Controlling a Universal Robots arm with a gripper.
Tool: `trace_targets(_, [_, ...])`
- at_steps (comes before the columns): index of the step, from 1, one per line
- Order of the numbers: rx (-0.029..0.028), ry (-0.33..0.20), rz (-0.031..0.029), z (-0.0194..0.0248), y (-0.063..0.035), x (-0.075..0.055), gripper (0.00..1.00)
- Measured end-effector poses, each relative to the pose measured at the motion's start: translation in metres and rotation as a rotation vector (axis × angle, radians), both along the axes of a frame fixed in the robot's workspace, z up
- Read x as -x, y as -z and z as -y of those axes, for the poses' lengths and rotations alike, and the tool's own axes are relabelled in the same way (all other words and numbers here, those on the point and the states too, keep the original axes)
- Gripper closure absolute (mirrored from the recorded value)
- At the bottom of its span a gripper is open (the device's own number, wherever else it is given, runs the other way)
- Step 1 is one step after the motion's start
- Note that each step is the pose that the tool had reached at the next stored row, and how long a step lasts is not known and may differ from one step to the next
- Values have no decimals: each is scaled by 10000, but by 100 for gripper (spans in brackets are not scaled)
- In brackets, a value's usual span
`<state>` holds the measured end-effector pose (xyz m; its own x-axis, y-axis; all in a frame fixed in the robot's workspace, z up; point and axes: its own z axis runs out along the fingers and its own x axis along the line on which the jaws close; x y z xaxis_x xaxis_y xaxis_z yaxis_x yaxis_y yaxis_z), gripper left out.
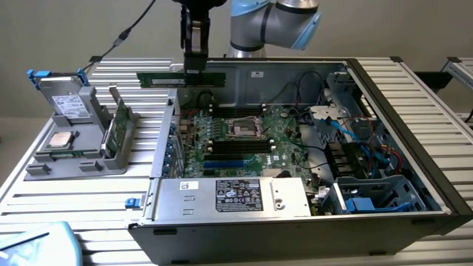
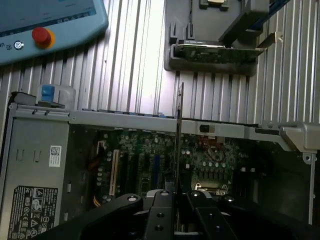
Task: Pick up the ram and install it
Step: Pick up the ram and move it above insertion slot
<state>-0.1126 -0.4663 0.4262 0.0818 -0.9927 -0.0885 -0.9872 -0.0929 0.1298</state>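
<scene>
Ribbed aluminium table is carrying an open computer case lying on its side, which is taking up the table from the middle out to the edge at the exterior view's right. Above the case's far wall, near the far corner at the exterior view's left, the gripper is hanging from the robot arm. Jaws are sitting narrow and clamping the ram by its upper edge, roughly two thirds along its length. That ram is being held in the air with its long side level and a pale label showing on its face, not touching the motherboard below. In the wrist view the ram is showing edge-on as a thin dark strip running out from between the black fingers over the motherboard. Inside the case, the square silver CPU socket is sitting between black memory slots on its far side and more slots on its near side. The power supply is lying along the case's near wall. A gray fixture tray is sitting by the table edge at the exterior view's left, holding a processor chip, an upright green card and a drive caddy. A teach pendant is poking in at the near corner, its red button showing in the wrist view.
</scene>
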Motion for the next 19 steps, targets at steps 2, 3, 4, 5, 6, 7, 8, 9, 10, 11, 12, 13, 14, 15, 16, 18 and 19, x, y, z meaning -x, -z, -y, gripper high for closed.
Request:
trace_targets(2, [0, -5, -5, 0, 20, -90, 86])
trace_targets(3, [1, -7, -6, 0, 31, -135, 86])
trace_targets(4, [1, -7, -7, 0, 44, -181, 86])
trace_targets(5, [-1, -8, -7, 0, 58, -226, 86])
trace_targets(6, [0, -8, -7, 0, 72, -272, 86])
trace_targets(7, [0, -9, -7, 0, 88, -319, 86])
trace_targets(8, [0, -8, -7, 0, 103, -365, 86])
trace_targets(9, [0, -8, -7, 0, 118, -410, 86])
trace_targets(10, [1, -8, -7, -1, 133, -455, 86])
trace_targets(11, [0, -8, -7, -4, 148, -501, 86])
trace_targets(12, [-1, -8, -7, -9, 162, -543, 86])
trace_targets(13, [-1, -9, -8, -16, 178, -590, 86])
trace_targets(14, [-1, -10, -8, -24, 195, -637, 86])
trace_targets(15, [0, -9, -9, -33, 212, -682, 86])
trace_targets(16, [0, -9, -10, -43, 230, -727, 86])
trace_targets(18, [0, -10, -11, -61, 266, -819, 86])
trace_targets(19, [0, -9, -11, -70, 284, -863, 86])
